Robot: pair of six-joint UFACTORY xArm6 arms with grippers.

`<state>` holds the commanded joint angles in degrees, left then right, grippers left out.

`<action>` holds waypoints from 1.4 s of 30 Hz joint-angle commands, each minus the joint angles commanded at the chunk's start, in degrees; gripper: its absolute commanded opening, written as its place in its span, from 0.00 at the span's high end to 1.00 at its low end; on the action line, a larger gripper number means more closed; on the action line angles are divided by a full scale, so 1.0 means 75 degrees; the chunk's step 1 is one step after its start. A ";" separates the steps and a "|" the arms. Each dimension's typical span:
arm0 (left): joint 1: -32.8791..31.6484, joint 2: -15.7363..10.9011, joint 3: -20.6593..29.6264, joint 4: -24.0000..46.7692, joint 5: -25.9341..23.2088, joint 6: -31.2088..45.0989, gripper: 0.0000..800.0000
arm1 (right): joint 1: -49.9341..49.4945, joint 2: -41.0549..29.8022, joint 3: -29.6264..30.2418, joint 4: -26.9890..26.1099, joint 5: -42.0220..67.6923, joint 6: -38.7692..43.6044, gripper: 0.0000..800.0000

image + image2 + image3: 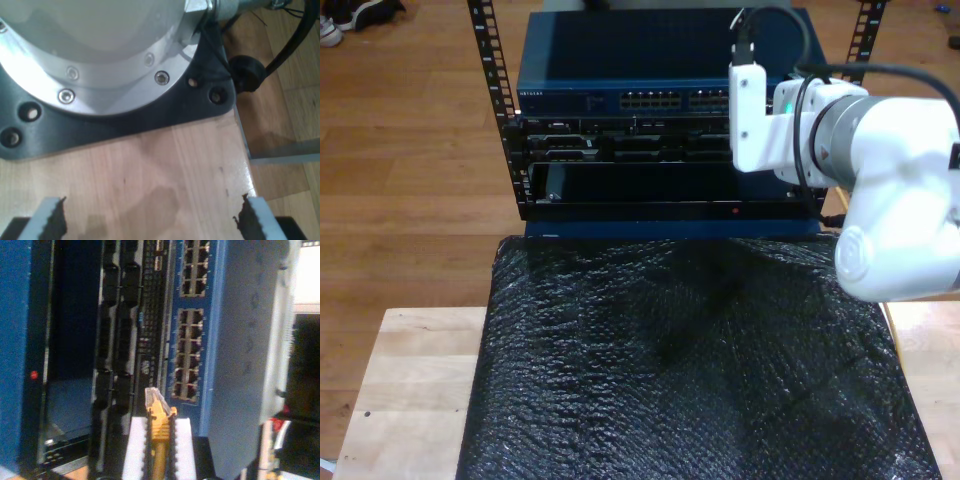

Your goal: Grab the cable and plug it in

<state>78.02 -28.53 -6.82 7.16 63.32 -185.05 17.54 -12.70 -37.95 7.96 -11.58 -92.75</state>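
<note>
The yellow-orange cable runs between the white pads of my second gripper, which is shut on it. Its clear plug sticks out past the fingertips toward the blue network switch, a short way from the lowest rows of ports. In the exterior view the second arm reaches in from the right, with its wrist in front of the switch. My first gripper is open over bare wooden table, facing an arm's silver base flange.
The switch sits in a black rack above black units. A black crinkled mat covers the wooden table. A black robot cable lies past the table's edge.
</note>
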 joint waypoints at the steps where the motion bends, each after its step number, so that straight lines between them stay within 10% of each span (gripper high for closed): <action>1: -0.0012 0.0000 0.0000 0.0000 0.0000 0.0012 0.00 | 0.0000 0.0035 0.0035 0.0000 -0.0141 0.0012 1.00; 42: 0.0000 0.0000 0.0000 0.0000 0.0000 0.0012 0.00 | -0.0023 0.1536 0.0879 0.0012 -0.4372 0.0094 1.00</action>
<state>78.02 -28.53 -6.82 7.16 63.32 -184.97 17.36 -1.19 -31.35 8.04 -44.37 -92.04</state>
